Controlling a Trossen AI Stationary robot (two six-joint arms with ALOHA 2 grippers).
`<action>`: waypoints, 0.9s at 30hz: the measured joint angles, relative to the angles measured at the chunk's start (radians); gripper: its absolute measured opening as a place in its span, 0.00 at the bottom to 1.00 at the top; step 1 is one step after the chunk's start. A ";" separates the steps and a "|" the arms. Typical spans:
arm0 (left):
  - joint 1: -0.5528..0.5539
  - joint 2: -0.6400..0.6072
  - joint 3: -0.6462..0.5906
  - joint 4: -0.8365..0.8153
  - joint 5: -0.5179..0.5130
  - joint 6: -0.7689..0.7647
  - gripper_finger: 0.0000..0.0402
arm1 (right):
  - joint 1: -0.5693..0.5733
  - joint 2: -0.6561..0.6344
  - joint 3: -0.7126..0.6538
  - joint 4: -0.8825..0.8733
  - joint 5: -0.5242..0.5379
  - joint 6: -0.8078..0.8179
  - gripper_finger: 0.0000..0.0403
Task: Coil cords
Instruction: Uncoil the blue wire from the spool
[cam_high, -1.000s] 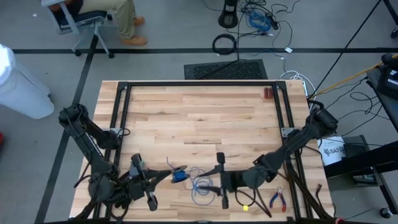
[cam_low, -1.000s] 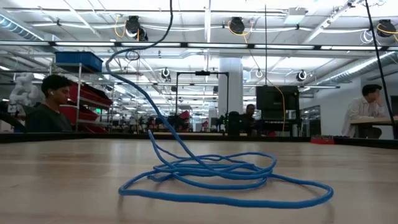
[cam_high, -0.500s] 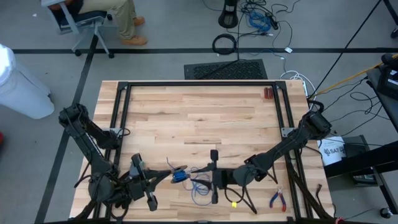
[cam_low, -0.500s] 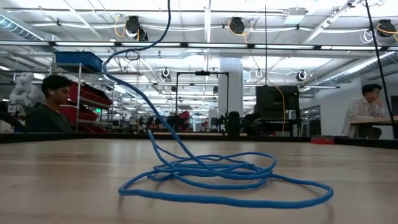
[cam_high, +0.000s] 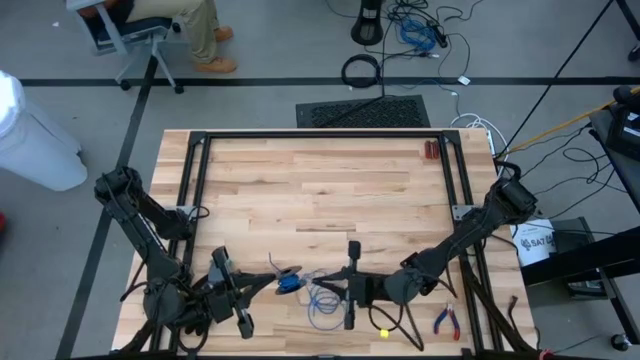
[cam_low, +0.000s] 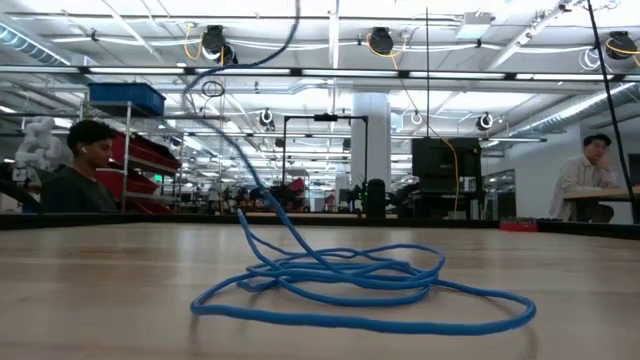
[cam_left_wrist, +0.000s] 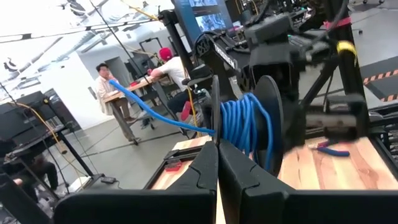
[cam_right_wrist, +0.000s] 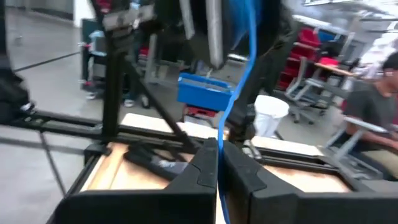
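Observation:
The cord is a thin blue wire. Part of it is a small coil (cam_high: 288, 284) at the tip of my left gripper (cam_high: 276, 284), which is shut near the table's near edge. Several slack loops (cam_high: 322, 302) lie on the wood between the arms, and they also show in the low view (cam_low: 340, 280). One strand (cam_low: 240, 150) rises from the loops. My right gripper (cam_high: 338, 292) points level toward the left one and is shut on a strand of the cord. Neither gripper shows in the low view. My left gripper holds the blue coil (cam_left_wrist: 245, 130) at the free ends of its shut fingers (cam_left_wrist: 214, 158), which point level toward the table's right. Whether the turns go round the fingers or are pinched between them does not show. The coil hangs clear of the table. My right gripper pinches a single strand of the cord (cam_right_wrist: 222, 140) between its two fingers (cam_right_wrist: 205, 162), which come in level from the table's right. The strand runs up and away from the fingers toward the coil, clear of the table.
Red-handled pliers (cam_high: 446, 320) lie near the right arm at the near edge, and a small yellow tag is on that arm's cable. A small red thing (cam_high: 431, 150) sits at the far right. A black frame (cam_high: 320, 133) borders the table. People sit in the room beyond.
My right gripper has edged toward the left gripper and back, tipped a little, and closed on the strand between the arms. The rising strand has swung slightly toward the right in the low view. The loops on the table lie as before.

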 joint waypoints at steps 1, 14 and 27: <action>0.000 0.000 0.000 -0.019 0.000 0.000 0.00 | 0.008 -0.009 0.000 -0.001 0.021 -0.004 0.00; 0.035 0.000 0.000 -0.122 -0.001 -0.001 0.00 | 0.090 -0.073 0.000 0.098 0.037 -0.111 0.00; 0.079 0.001 0.000 -0.135 -0.002 -0.106 0.00 | 0.051 -0.060 0.000 0.096 -0.140 -0.029 0.00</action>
